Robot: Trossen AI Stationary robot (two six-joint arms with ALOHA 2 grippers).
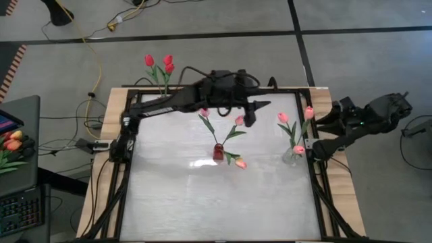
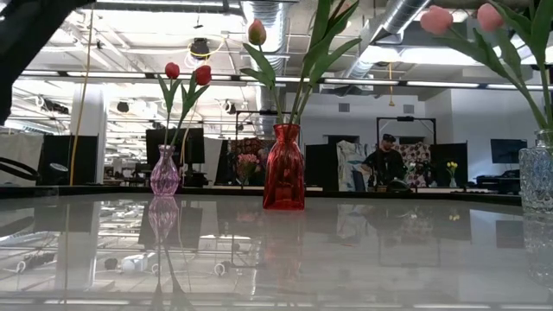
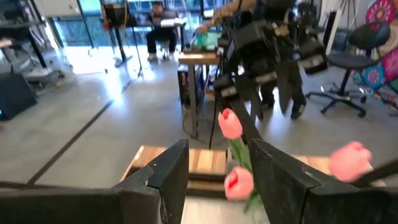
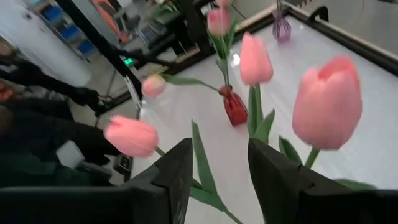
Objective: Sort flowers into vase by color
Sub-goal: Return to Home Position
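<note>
Three vases stand on the white table. A purple vase [image 1: 164, 88] [image 2: 164, 173] at the far left corner holds red tulips [image 1: 167, 64]. A red vase [image 1: 218, 152] [image 2: 283, 168] at the middle holds pink tulips [image 1: 239, 120]. A clear vase [image 1: 291, 158] [image 2: 537, 177] at the right edge holds pink tulips [image 1: 283, 117] [image 4: 328, 102]. My left gripper [image 1: 251, 119] [image 3: 217, 155] hangs open above the table's far middle, between the red vase's and the clear vase's flowers. My right gripper [image 1: 313, 148] [image 4: 217, 149] is open beside the clear vase. A green leaf [image 4: 201, 158] rises between its fingers.
A bundled bunch of orange-red tulips [image 1: 12, 143] lies on the side desk off the table's left, beside a keyboard. Cables run over the floor beyond the far edge. In the low view, a person [image 2: 384, 160] sits in the room behind. The table's near half holds nothing.
</note>
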